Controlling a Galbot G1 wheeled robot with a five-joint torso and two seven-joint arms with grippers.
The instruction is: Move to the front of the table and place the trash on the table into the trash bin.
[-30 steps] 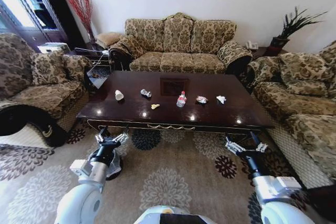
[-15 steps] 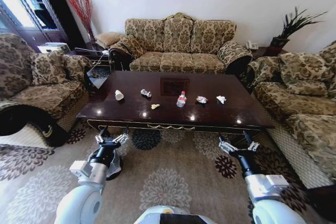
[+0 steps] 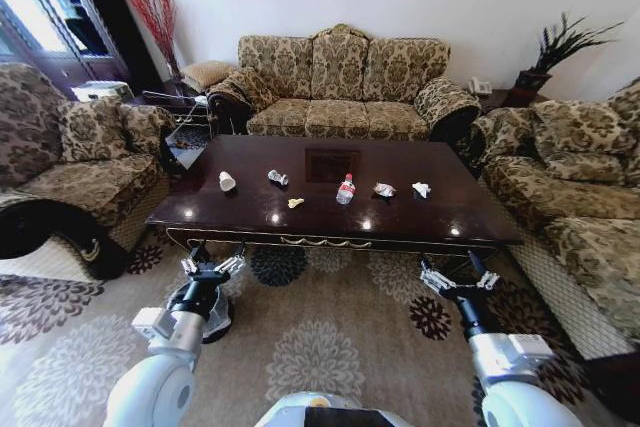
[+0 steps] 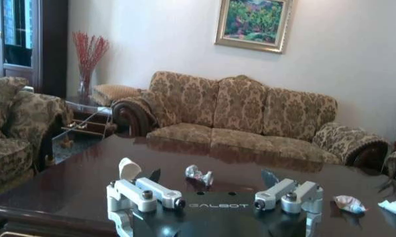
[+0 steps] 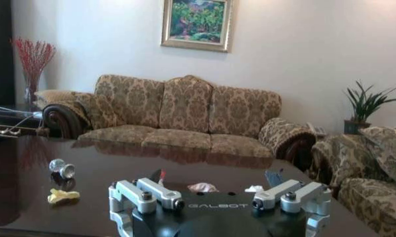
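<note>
- Robot stands at the near long side of the desk [image 3: 330, 222], both arms low and forward, short of the gilt-trimmed edge.
- Left gripper [image 3: 211, 267] hovers just before the desk's near left corner; fingers spread wide, nothing between them. In the left wrist view the same open gripper [image 4: 215, 198] faces across the glossy top.
- Right gripper [image 3: 459, 279] sits near the desk's near right part, a little below the apron; jaws also wide apart and empty. The right wrist view has it [image 5: 217, 197] level with the desktop, looking over it toward the far sofa [image 3: 340, 82].
- Trash lies in a loose row across the middle of the desk, pieces apart from one another: white paper cup [image 3: 227, 181] leftmost, shiny wrapper [image 3: 277, 178], yellow scrap [image 3: 295, 203] nearer the front, small bottle with red label [image 3: 345, 190] on its side at centre, a second crumpled wrapper [image 3: 384, 190], white tissue [image 3: 421, 189] rightmost.
- Judgement: open jaws at desk height read as readiness for a first pick; nothing is collected yet.
- Judgement: the row sits well back from the near edge, so each arm would have to reach in over the top.
- I cannot make out the trash bin with any certainty.
</note>
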